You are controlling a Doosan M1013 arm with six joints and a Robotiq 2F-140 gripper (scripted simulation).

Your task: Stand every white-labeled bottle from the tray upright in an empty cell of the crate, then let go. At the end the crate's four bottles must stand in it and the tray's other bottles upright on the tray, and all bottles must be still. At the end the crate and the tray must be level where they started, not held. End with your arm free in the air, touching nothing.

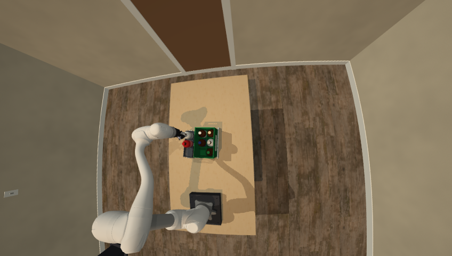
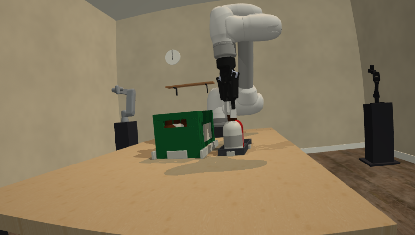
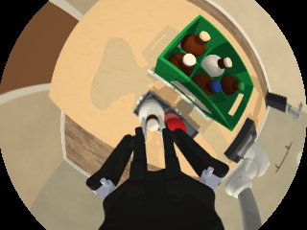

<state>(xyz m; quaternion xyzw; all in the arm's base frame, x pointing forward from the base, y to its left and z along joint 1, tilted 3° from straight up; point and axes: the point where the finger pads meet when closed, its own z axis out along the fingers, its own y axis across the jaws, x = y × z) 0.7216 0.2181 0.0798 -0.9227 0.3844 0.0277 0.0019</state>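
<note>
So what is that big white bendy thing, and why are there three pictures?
It is a robot arm with a black gripper as its hand. One picture looks down from the ceiling, one looks across the wooden table, and the round one comes from a camera at the wrist. On the table sit a green crate with bottles in it and a dark tray beside it. The gripper is shut on the neck of the white-labeled bottle on the tray. A red bottle stands right next to it.
</note>
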